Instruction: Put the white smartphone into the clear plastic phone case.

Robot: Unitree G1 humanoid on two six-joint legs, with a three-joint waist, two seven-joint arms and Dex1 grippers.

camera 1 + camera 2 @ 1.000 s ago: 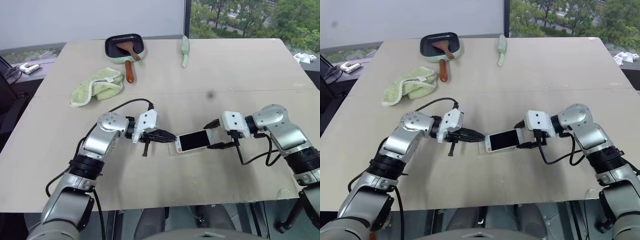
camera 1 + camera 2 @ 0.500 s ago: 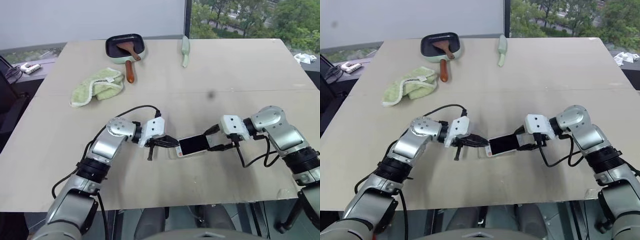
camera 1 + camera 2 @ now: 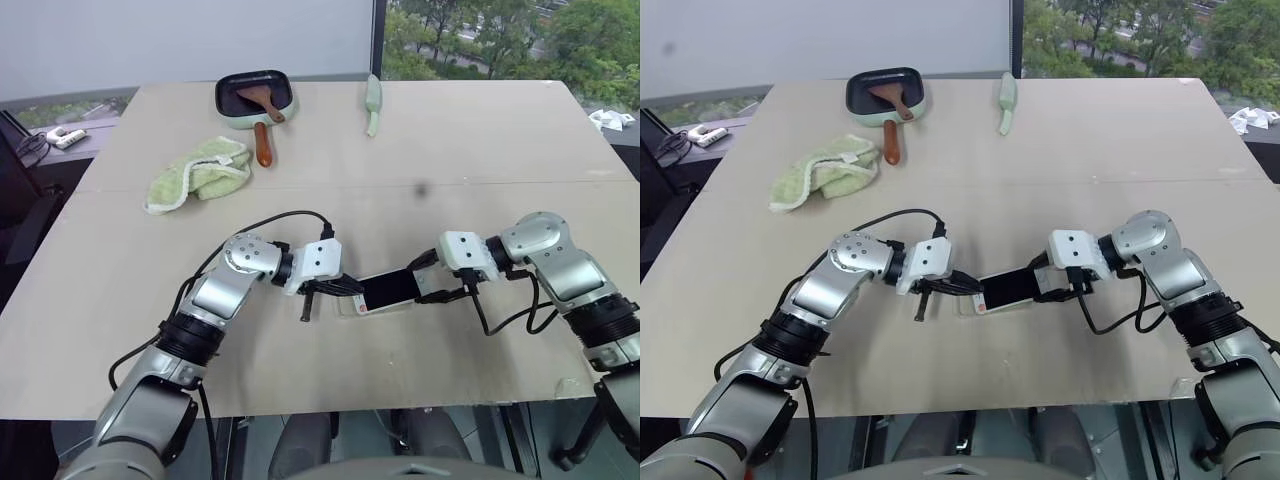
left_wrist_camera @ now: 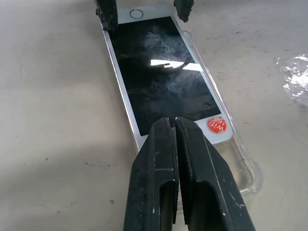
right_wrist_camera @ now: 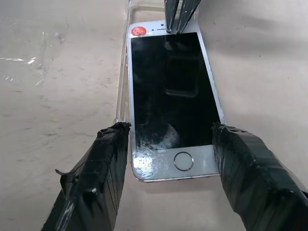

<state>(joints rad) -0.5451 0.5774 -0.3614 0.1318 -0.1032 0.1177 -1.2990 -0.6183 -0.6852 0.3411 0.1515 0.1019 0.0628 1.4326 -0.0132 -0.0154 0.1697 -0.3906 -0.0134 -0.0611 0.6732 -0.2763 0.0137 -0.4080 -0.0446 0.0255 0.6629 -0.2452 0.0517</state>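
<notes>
Both wrist views reveal the clear plastic phone case (left gripper closed, empty; right gripper clasping the white smartphone).

White smartphone between left gripper and right gripper, on table.

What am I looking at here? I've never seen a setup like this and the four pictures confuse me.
A two-armed robot works at a table. Two pictures come from its head, looking down; two from cameras on its wrists. The right gripper has its jaws on either side of the white smartphone at its button end. The left gripper, jaws shut, presses the other end over the clear plastic phone case. Farther back lie a green cloth, a small pan holding a wooden spatula, and a pale green utensil.
</notes>
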